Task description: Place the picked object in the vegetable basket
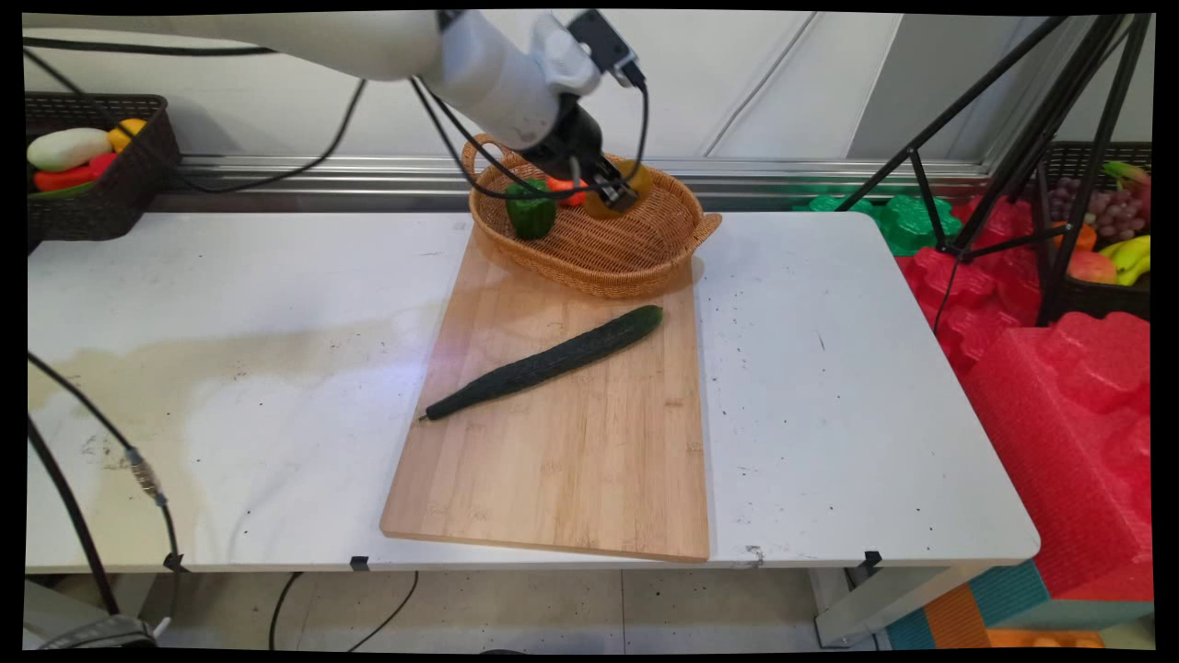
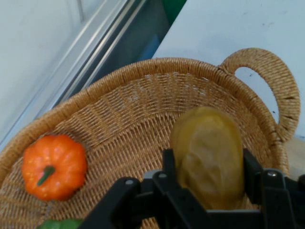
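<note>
Basket wall and handle hemming the potato, pumpkin well apart, open weave between

A robot test lab: black camera tripod legs and red foam blocks stand right of the white table, with a dark basket of toy produce at its far-left corner.
</note>
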`<act>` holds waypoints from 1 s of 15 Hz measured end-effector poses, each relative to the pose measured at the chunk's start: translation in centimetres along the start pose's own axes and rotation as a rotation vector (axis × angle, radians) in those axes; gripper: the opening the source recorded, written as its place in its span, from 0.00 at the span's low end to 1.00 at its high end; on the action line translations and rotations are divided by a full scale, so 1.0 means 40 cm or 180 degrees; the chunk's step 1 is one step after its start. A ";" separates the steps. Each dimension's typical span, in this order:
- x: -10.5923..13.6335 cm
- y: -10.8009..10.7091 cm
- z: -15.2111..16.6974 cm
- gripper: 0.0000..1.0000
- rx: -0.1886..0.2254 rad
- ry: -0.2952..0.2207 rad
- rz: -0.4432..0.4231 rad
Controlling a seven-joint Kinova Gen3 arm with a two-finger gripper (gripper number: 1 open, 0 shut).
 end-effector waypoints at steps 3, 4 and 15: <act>0.009 0.006 0.090 0.00 -0.0046 -0.0101 -0.0017; 0.011 0.008 0.125 0.00 -0.0075 -0.0143 -0.0027; 0.008 0.005 0.268 1.00 -0.0185 -0.0305 -0.0199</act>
